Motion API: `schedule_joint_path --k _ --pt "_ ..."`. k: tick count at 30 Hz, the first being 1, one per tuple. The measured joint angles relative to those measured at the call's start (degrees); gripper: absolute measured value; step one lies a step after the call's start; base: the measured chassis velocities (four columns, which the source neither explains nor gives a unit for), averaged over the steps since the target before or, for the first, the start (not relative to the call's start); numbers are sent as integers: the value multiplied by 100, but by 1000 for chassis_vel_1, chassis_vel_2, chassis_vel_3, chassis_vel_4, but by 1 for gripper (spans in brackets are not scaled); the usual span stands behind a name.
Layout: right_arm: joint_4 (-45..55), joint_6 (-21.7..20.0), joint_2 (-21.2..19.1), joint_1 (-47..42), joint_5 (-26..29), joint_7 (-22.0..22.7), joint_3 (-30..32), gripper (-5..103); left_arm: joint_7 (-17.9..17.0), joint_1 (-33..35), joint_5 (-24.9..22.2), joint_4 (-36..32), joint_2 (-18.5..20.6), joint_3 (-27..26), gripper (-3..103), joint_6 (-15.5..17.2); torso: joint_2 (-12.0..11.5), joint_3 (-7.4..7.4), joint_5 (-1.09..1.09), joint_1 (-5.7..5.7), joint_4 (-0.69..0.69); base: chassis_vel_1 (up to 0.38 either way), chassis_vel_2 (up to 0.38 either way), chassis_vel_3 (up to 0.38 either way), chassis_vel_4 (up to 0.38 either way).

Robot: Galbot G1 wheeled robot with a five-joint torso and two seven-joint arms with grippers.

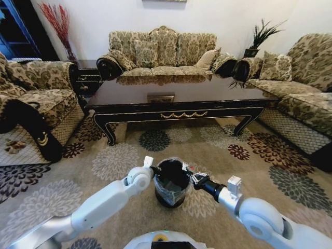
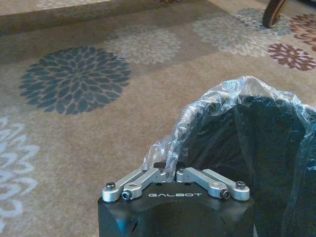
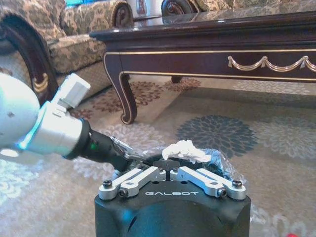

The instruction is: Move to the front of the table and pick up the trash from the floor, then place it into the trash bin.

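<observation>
The bin is set on the carpet before the table. Its liner is pinched by the clenched left gripper. White paper is grasped by the right gripper at the rim.

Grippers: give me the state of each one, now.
Left gripper: shut on the bag liner at the trash bin rim.
Right gripper: shut on white crumpled paper, held at the bin's rim.
</observation>
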Motion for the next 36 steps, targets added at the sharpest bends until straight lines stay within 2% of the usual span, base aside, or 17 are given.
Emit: schedule_joint_path --k 9,11,14,16,17,19,20,22,23,27,29,31,32,35,36 --pt "-143 20 -13 -31 -190 -18 -79 0 -47 14 -56 -124 -1 16 4 -6 0 0 0 0 0 0 0 0 0" --pt "-147 11 -9 -33 -191 -5 -93 10 -47 62 -62 -126 -17 -11 4 -6 0 0 0 0 0 0 0 0 0" --pt "-124 -1 -25 -67 -188 12 -105 16 -47 131 -62 -126 -24 -48 4 -6 0 0 -1 0 -1 0 0 0 0" --pt "-90 -11 -37 -92 -186 26 -110 26 -48 166 -56 -132 -12 -59 4 -6 0 0 0 0 -1 0 0 0 0" --pt "-90 -11 -37 -92 -186 26 -110 26 -48 166 -56 -132 -12 -59 4 -6 0 0 0 0 -1 0 0 0 0" --pt "-70 -27 -45 -91 -161 52 -110 37 -48 169 -59 -145 -3 -71 4 -6 0 0 -1 0 0 0 0 0 0" --pt "-66 -32 -50 -90 -153 61 -110 37 -47 169 -62 -146 -2 -82 4 -9 0 0 -1 0 0 0 0 0 0" --pt "-59 -40 -55 -104 -152 71 -110 49 -47 169 -62 -150 5 -103 4 -15 0 0 -1 0 -1 0 0 0 0" --pt "-59 -40 -55 -104 -152 71 -110 49 -47 169 -62 -150 5 -103 4 -15 0 0 -1 0 -1 0 0 0 0" --pt "-60 -48 45 -127 -158 81 -89 70 -28 290 -21 -174 78 -229 4 -18 0 0 -1 0 -1 0 0 0 0" --pt "-76 -49 87 -113 -157 84 -78 70 -20 362 8 -174 102 -286 4 -19 0 0 -1 0 -1 0 0 0 0" --pt "-114 -49 161 -82 -134 92 -35 81 -5 533 73 -190 160 -437 4 -19 0 0 -1 0 -1 0 0 0 0" --pt "-114 -49 161 -82 -134 92 -35 81 -5 533 73 -190 160 -437 4 -19 0 0 -1 0 -1 0 0 0 0" --pt "-184 -29 187 -67 -112 93 44 96 68 797 141 -283 289 -732 4 -24 0 0 -2 0 0 0 0 0 0" --pt "-184 -29 187 -67 -112 93 44 96 68 797 141 -283 289 -732 4 -24 0 0 -2 0 0 0 0 0 0"
